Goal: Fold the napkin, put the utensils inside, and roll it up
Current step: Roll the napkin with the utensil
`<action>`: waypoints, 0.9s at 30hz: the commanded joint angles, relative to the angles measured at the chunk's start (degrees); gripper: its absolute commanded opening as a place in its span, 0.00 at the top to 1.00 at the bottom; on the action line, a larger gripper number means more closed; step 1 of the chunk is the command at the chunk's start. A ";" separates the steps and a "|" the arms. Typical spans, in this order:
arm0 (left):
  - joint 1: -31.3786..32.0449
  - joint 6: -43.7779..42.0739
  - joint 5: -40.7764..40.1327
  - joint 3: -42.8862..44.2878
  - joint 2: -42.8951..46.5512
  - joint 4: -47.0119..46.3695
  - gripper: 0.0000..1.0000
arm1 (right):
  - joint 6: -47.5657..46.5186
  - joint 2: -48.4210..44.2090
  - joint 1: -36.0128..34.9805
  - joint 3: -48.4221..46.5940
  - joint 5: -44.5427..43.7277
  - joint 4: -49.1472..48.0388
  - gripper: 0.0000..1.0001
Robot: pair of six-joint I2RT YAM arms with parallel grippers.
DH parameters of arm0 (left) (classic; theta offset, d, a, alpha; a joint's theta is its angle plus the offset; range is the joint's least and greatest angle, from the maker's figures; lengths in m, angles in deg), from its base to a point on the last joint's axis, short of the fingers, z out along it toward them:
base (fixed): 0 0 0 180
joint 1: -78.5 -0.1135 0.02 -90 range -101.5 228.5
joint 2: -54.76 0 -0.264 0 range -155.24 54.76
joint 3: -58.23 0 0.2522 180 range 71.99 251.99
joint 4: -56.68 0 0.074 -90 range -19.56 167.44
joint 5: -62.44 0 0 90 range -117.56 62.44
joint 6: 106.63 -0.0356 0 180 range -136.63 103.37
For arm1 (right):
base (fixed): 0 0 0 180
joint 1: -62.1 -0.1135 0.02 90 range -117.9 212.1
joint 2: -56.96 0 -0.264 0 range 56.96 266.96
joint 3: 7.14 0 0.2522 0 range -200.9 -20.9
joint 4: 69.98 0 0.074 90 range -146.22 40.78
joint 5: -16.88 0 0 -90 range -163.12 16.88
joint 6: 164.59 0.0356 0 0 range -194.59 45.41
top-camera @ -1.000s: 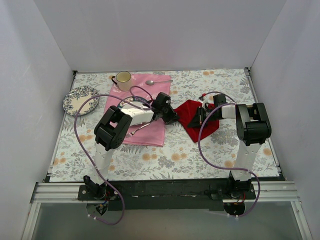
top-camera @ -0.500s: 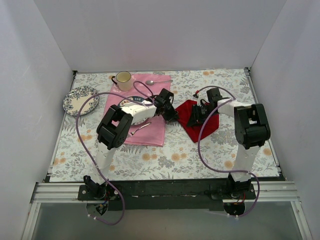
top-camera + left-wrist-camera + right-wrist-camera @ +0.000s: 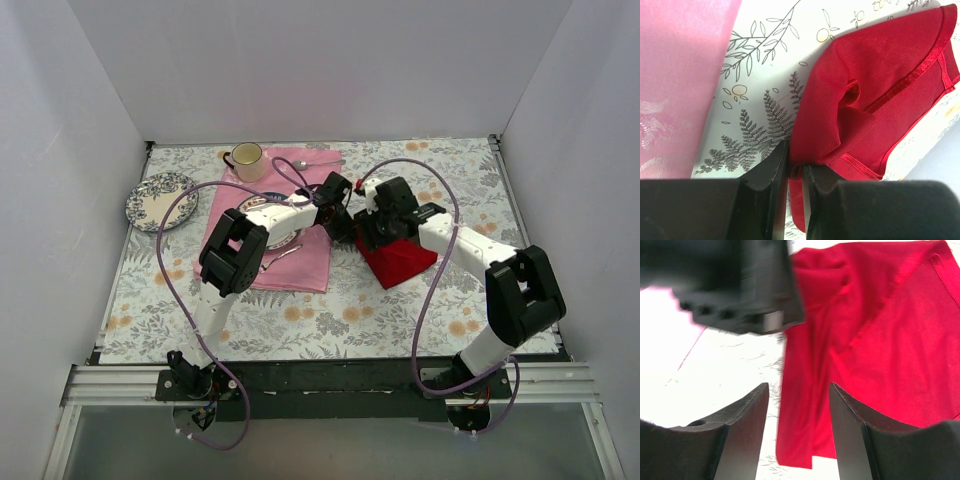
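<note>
Napkin [image 3: 875,85]: thin, limp, light, prone to bunching. Left end effector [image 3: 795,167] clenched on 10 o'clock edge; right end effector [image 3: 797,395] released, just above. Best taken at hemmed corners.

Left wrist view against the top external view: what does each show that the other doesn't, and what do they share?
Only the left wrist view shows the left gripper pinched shut on a fold of the red napkin, and its hemmed edge. Only the top view shows the cup, a patterned plate, a spoon and the right gripper over the napkin. Both show the napkin, the pink cloth and the flowered table cover.
</note>
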 commanded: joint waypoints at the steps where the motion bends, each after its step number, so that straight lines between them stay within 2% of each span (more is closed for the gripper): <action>1: 0.68 0.40 0.68 0.77 -0.15 5.71 1.00 | -1.56 -2.81 -5.40 4.96 -9.98 -7.57 0.40; 9: 0.68 1.54 1.65 0.51 0.91 5.88 1.00 | -0.68 0.26 -12.09 9.80 -19.13 -14.71 0.39; 20: 0.59 2.07 1.92 0.07 1.96 6.76 1.00 | 1.69 6.50 -12.18 10.85 -22.74 -15.33 0.44; 23: 0.42 2.42 2.27 -0.02 1.97 6.94 1.00 | 3.71 6.68 -12.27 11.99 -22.04 -15.85 0.51; 27: 0.33 2.51 2.35 0.16 2.49 7.47 1.00 | 5.64 6.94 -11.75 13.75 -21.51 -16.20 0.77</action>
